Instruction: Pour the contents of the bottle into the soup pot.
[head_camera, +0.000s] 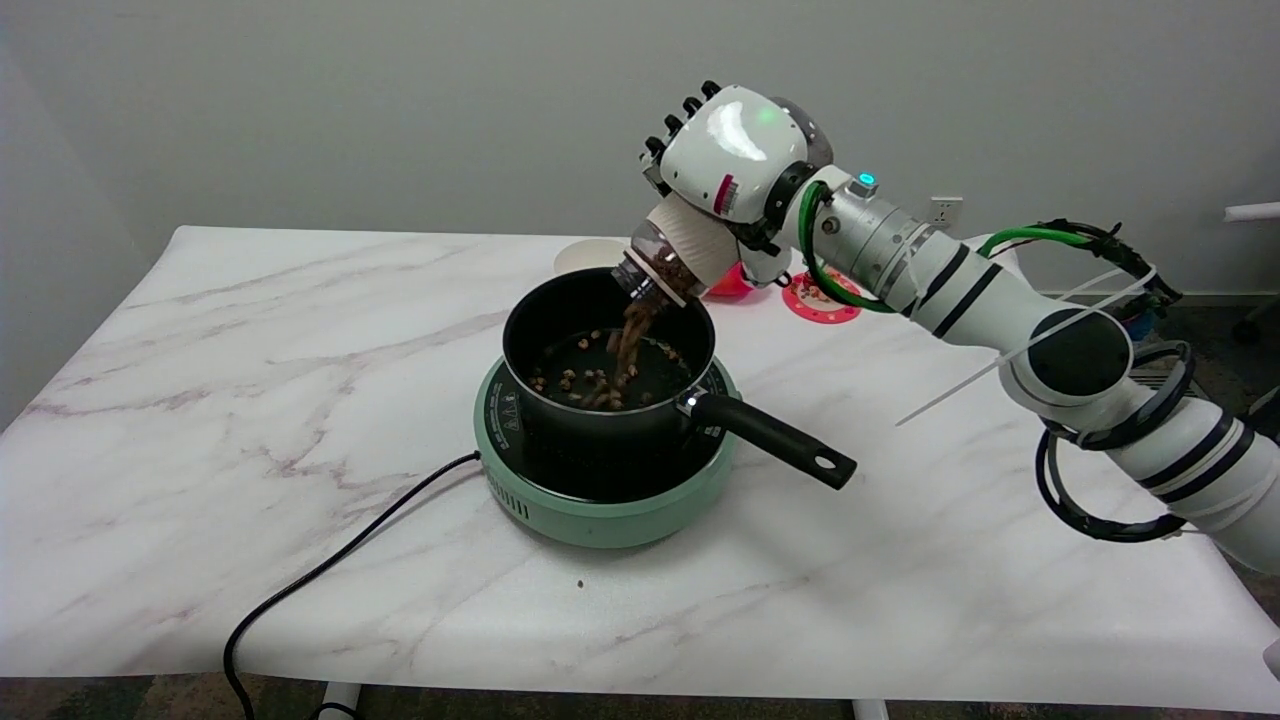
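My right hand (735, 150) grips a clear bottle (678, 258) with a pale paper label, tipped mouth-down over the pot's far right rim. Brown pieces (632, 335) stream from its mouth into the black soup pot (560, 310). More brown pieces (585, 380) lie scattered on the pot's bottom. The pot sits on a round mint-green hot plate (600, 515), its black handle (775, 438) pointing to the lower right. The fingers wrap the bottle's far side and are mostly hidden behind the hand's white back.
A black power cord (330, 570) runs from the hot plate to the table's front left edge. Behind the pot lie a white disc (585, 255), a red object (730, 285) and a pink round mat (822, 298). A small crumb (579, 584) lies on the marble table (250, 380).
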